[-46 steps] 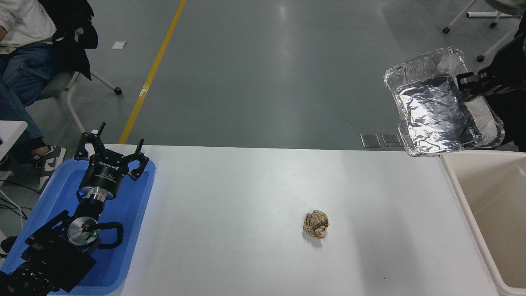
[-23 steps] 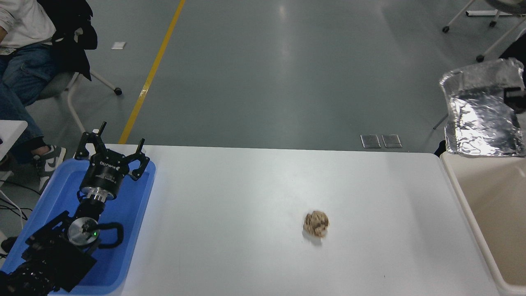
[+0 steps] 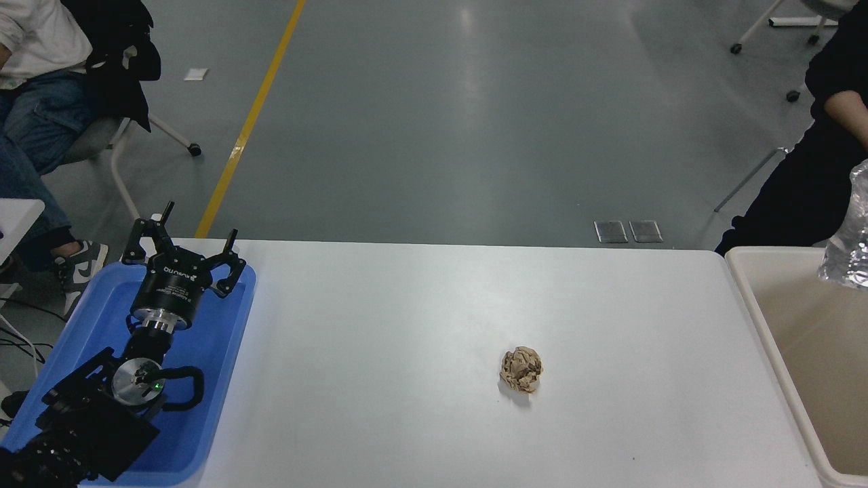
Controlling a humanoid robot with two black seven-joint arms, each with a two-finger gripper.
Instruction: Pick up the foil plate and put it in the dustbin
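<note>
Our right pincer is sitting outside the picture now, past the right edge, so we cannot tell whether it is gripping or spread. What we are seeing of its load is a sliver of the shiny, crinkled silver foil plate (image 3: 849,244), hanging at the right edge above the large cream plastic dustbin (image 3: 766,318). A second ago the whole plate was showing, held over the table's far right corner, left of where it is now; half a second ago it was already sliding toward the bin. We are judging that the carry is nearly over and the release is the step coming up; whether the plate is well inside the rim is not showing.

Farther left, a small crumpled brown paper ball (image 3: 521,369) is lying alone on the white table (image 3: 380,352). A person in black (image 3: 824,169) is standing beyond the bin. Well away at the lower left, our left pincer (image 3: 183,254) is hovering parked, fingers spread wide, over the flat blue plastic tray (image 3: 217,366).
</note>
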